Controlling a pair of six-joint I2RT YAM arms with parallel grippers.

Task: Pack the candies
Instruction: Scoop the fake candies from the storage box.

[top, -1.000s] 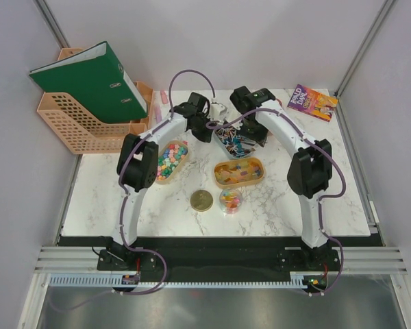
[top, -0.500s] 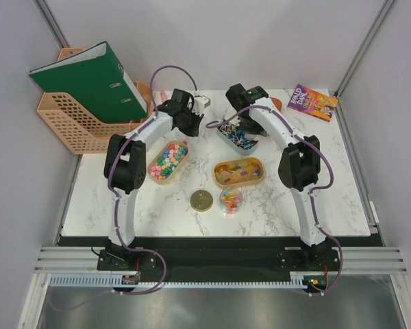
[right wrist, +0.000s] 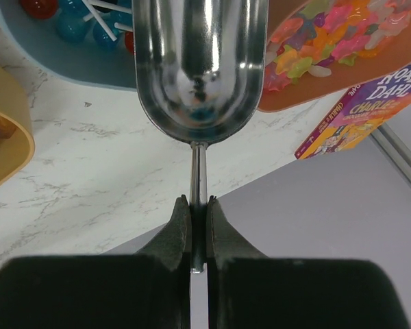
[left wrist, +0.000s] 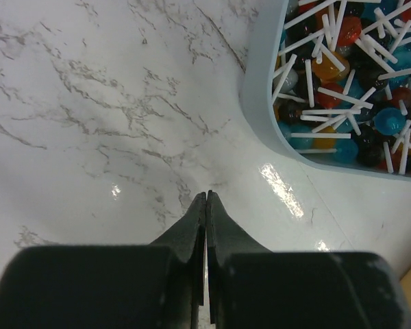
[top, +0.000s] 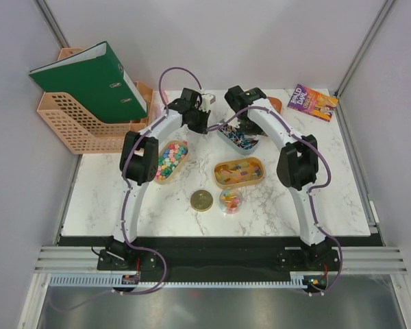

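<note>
The candies are small pink, green, yellow and orange sweets in a wooden oval tray at left centre. A small clear jar near the front holds a few more. My left gripper is shut and empty; in the left wrist view it hangs over bare marble beside the blue tray of lollipops. My right gripper is shut on the thin handle of the silver scoop in the right wrist view. The scoop bowl is empty and sits over the blue tray's edge.
An oval tray of gummies lies in the middle, and the blue lollipop tray is behind it. The round gold lid lies by the jar. An orange tray of gummies, a book and a binder rack stand at the back.
My left gripper swung out to the left and has come back right toward the blue tray. My right gripper with the scoop shifted slightly back and is still moving.
</note>
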